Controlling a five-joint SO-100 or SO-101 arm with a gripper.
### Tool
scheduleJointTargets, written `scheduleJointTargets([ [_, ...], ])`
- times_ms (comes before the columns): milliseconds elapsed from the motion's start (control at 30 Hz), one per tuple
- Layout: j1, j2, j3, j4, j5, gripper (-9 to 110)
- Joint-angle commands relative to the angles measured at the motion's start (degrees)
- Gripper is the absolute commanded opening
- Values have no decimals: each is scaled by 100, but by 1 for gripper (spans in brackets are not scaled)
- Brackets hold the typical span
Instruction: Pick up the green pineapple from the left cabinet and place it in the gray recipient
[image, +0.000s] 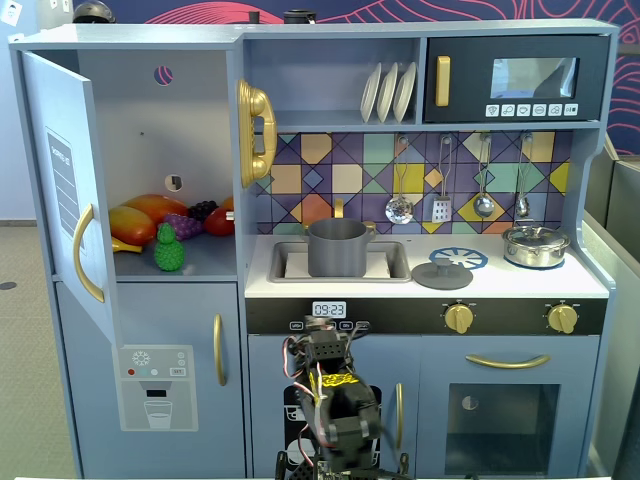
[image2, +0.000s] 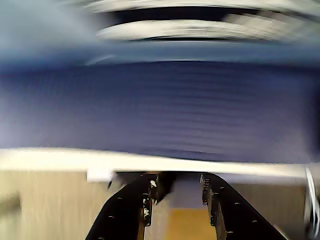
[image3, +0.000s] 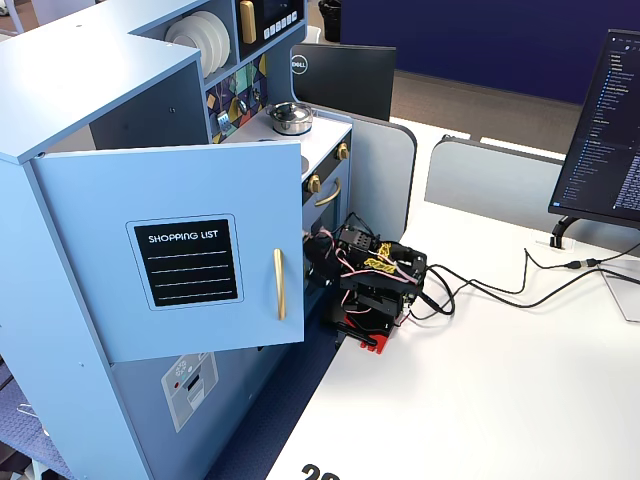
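The green pineapple (image: 168, 250) stands upright at the front of the left cabinet's shelf (image: 190, 268), in front of other toy fruit. The cabinet door (image: 68, 200) is swung open; in the other fixed view the door (image3: 170, 250) hides the inside. The gray recipient (image: 337, 247) sits in the sink at the counter's middle. My arm (image: 335, 400) is folded low in front of the kitchen, far below both; it also shows on the white table (image3: 375, 280). In the blurred wrist view my gripper (image2: 176, 182) is open and empty.
An orange-yellow mango (image: 150, 210), purple grapes (image: 185, 225) and a red fruit (image: 220, 222) lie behind the pineapple. A gray lid (image: 442, 275) and a steel lidded pot (image: 535, 245) are on the stove. A gold phone handle (image: 255, 130) hangs on the cabinet's right wall.
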Motion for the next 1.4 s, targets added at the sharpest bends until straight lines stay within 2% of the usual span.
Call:
scheduleJointTargets([
  [0,-2083,176,-940,-615,466,0],
  [67,-2944,237,-1415,-1960,422,0],
  [133,-3551,-26,-1723,-3366,-44,0],
  [267,-4025,-879,-2215,-5678,-633,0],
  [400,-3779,-1661,-3199,-5792,-738,4],
  [600,-3410,-2303,-3674,-5994,-791,8],
  [800,-3129,-2813,-3595,-6794,-554,30],
  [967,-2865,-3533,-3920,-7189,-571,39],
  [1367,-2531,-4799,-4562,-8218,-316,43],
])
